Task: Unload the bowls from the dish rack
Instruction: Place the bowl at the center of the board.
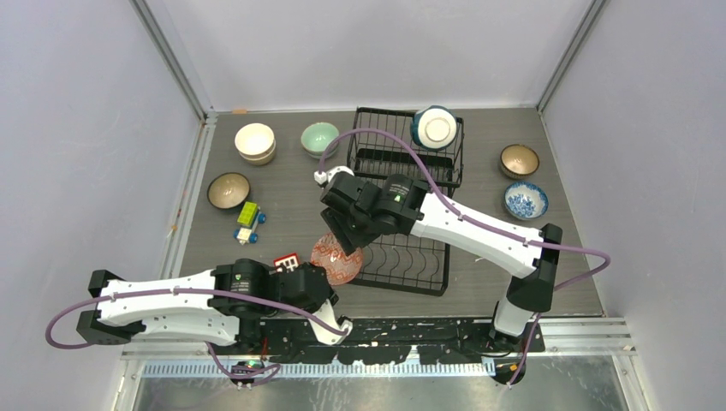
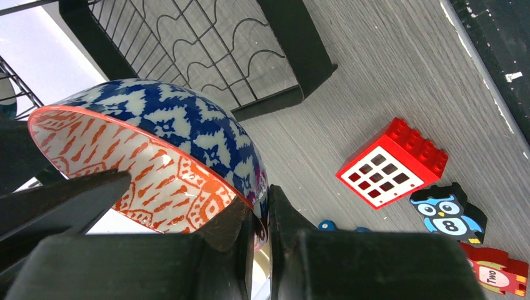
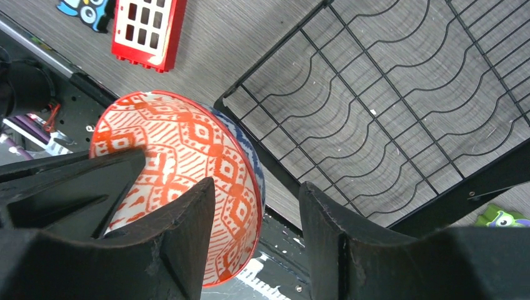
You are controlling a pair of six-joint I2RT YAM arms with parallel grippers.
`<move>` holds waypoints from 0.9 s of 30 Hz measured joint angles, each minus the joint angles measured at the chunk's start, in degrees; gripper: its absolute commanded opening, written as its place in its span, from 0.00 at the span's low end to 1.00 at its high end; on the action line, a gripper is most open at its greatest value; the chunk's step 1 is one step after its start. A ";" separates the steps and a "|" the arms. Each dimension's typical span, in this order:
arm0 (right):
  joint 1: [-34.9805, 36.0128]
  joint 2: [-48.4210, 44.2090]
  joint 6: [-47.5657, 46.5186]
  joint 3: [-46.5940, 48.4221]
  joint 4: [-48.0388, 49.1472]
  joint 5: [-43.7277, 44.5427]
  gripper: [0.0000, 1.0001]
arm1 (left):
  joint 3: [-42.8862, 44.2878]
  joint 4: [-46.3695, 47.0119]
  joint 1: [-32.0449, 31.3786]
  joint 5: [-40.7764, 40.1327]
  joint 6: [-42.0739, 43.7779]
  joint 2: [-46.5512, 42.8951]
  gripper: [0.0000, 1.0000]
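Observation:
A red patterned bowl [image 1: 336, 257] with a blue-and-white outside is held tilted above the table, just off the front left corner of the black wire dish rack [image 1: 445, 257]. My left gripper [image 1: 324, 282] is shut on its near rim; in the left wrist view the fingers [image 2: 262, 219] pinch the bowl [image 2: 169, 125] wall. My right gripper [image 3: 257, 184] is open and straddles the opposite rim of the bowl [image 3: 187, 144], one finger inside, one outside, with a gap showing. A blue-and-white bowl [image 1: 435, 127] lies in the rack's raised back basket.
Cream bowls [image 1: 255, 141], a pale green bowl [image 1: 319, 137] and a brown bowl [image 1: 229, 190] sit on the left of the table. A brown bowl [image 1: 519, 160] and a blue patterned bowl [image 1: 525, 199] sit right. Toy blocks [image 1: 248, 218] and a red block [image 2: 392, 164] lie near the left arm.

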 measured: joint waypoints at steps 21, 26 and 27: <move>0.26 0.81 0.46 -4.81 3.28 1.31 0.02 | 0.15 -0.37 -0.13 -0.61 -1.73 0.02 0.11; 0.24 0.81 0.50 -4.81 3.21 1.64 0.01 | 0.39 0.79 -0.22 -2.19 -3.17 0.63 0.44; 0.20 0.83 0.50 -4.83 3.19 1.68 0.01 | 0.79 1.55 -0.22 -2.58 -3.78 0.79 0.47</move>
